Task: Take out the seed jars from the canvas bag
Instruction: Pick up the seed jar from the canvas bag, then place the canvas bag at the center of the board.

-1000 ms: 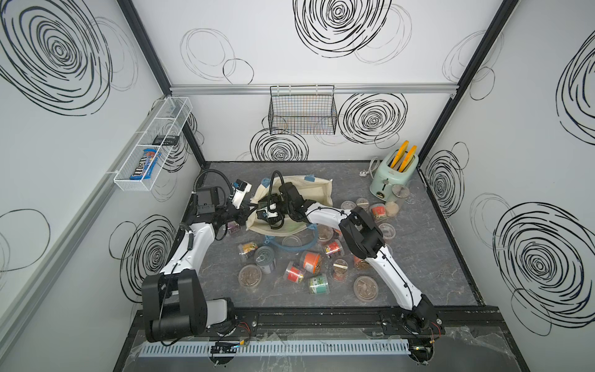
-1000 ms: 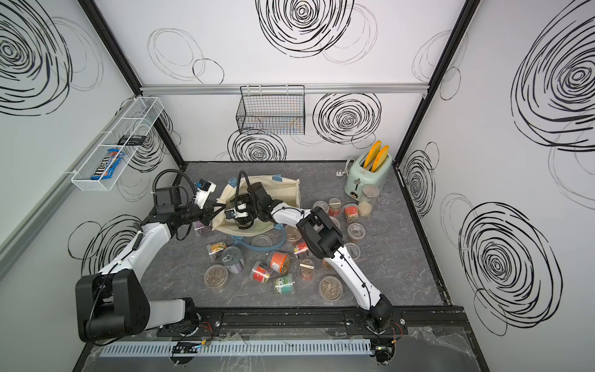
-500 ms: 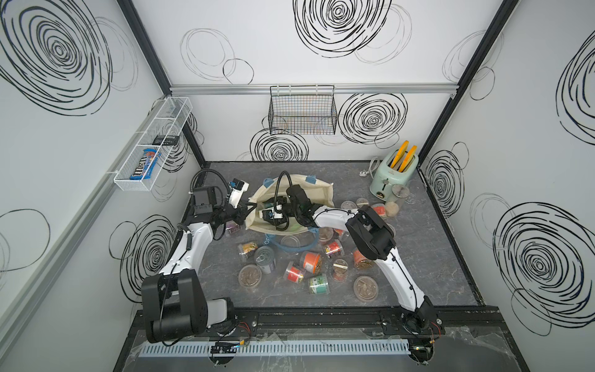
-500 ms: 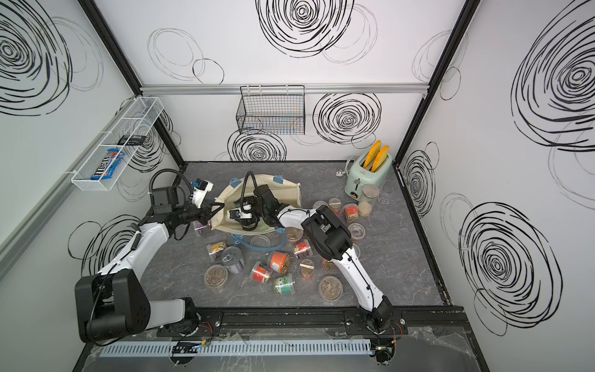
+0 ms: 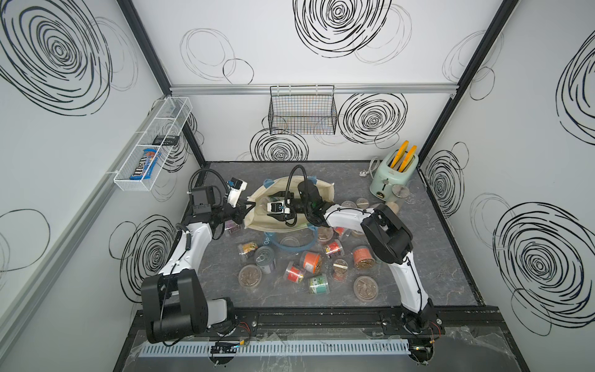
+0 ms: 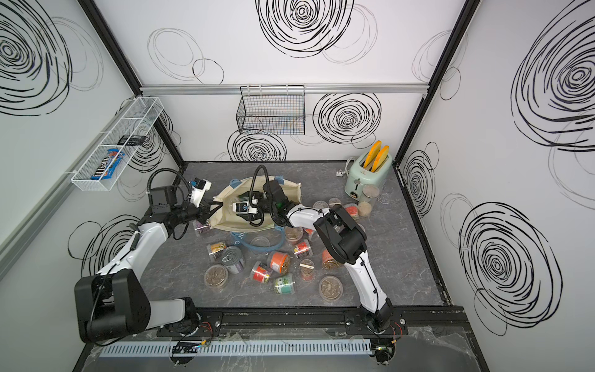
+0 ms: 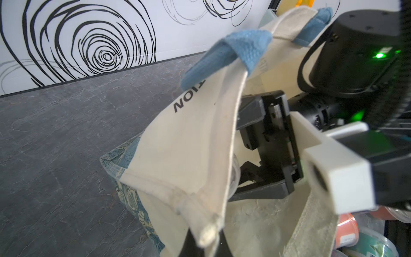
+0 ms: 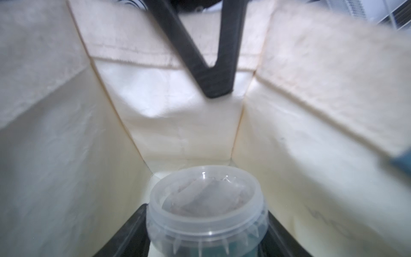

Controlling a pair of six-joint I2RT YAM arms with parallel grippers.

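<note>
I read canvas bag point(image 7: 189, 142) as cream woven cloth, matt, coarse outside; inner wall smoother, faint sheen. Its blue handle point(image 7: 233, 51): fuzzy, nappy cloth. In my right-wrist feed, seed jar point(image 8: 206, 204): clear plastic, glossy, lid rim ribbed. On left tool point(image 8: 219, 90), fingers matt black plastic, fine layered grain. Beneath, table point(image 5: 434, 257): dark stone-look, matt, pale veins. At 7 o'clock from bag, can point(image 5: 263, 254): shiny metal top. At table's 1 o'clock, toaster point(image 5: 392, 175): smooth mint sheen. At 12 o'clock, on the wall, basket point(image 5: 302, 111): thin black metal wire.
</note>
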